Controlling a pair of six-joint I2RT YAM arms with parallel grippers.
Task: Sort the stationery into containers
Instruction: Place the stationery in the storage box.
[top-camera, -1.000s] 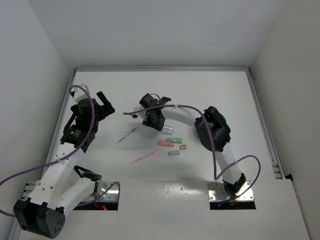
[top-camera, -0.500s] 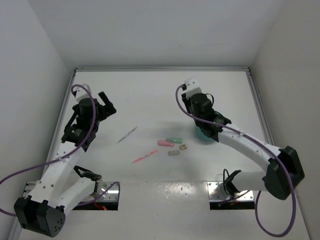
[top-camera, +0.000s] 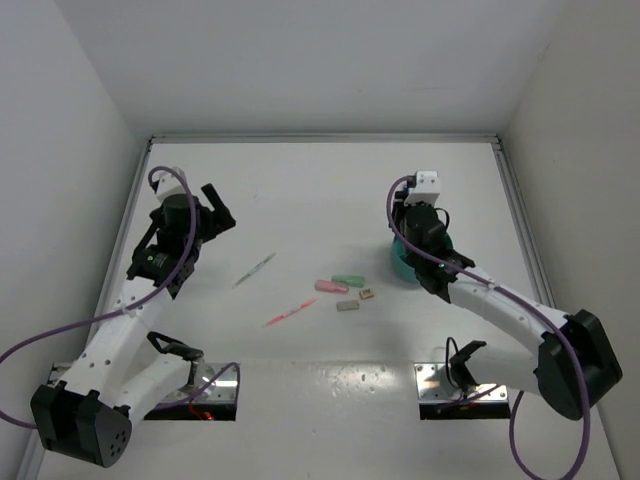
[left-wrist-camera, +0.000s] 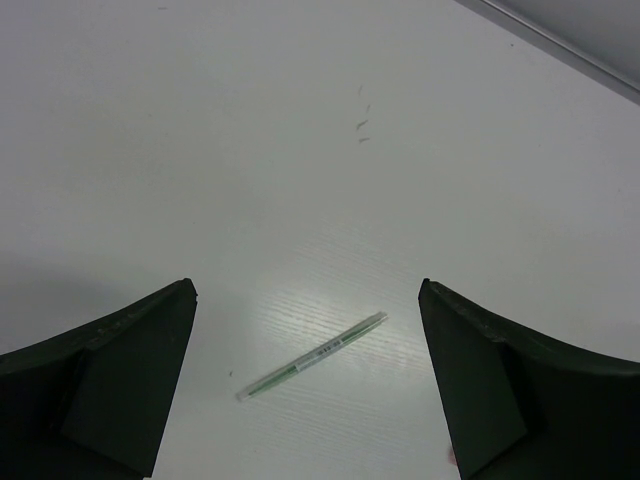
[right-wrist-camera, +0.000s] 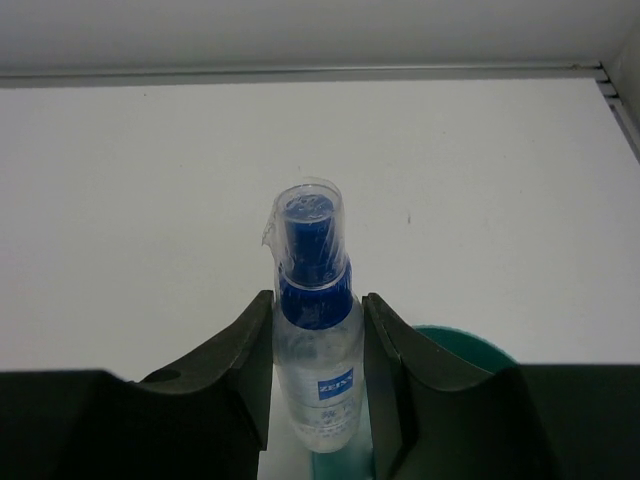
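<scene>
My right gripper (right-wrist-camera: 318, 312) is shut on a small clear bottle (right-wrist-camera: 316, 345) with a blue cap under a clear cover, held just above the teal cup (right-wrist-camera: 468, 349). From above, the right wrist (top-camera: 424, 226) hangs over the teal cup (top-camera: 399, 264) and hides the bottle. On the table lie a green-white pen (top-camera: 255, 269), a pink pen (top-camera: 288, 314), a pink stick (top-camera: 331, 287), a green stick (top-camera: 348, 280), a grey block (top-camera: 347, 306) and a tan block (top-camera: 367, 294). My left gripper (left-wrist-camera: 308, 292) is open, high above the green-white pen (left-wrist-camera: 311, 356).
White walls close in the table on the left, back and right, with a metal rail (top-camera: 530, 250) along the right edge. Purple cables loop beside both arm bases (top-camera: 465, 385).
My right arm has swung from the middle of the table to the right with the bottle and now hangs over the teal cup. The left arm has barely shifted.
</scene>
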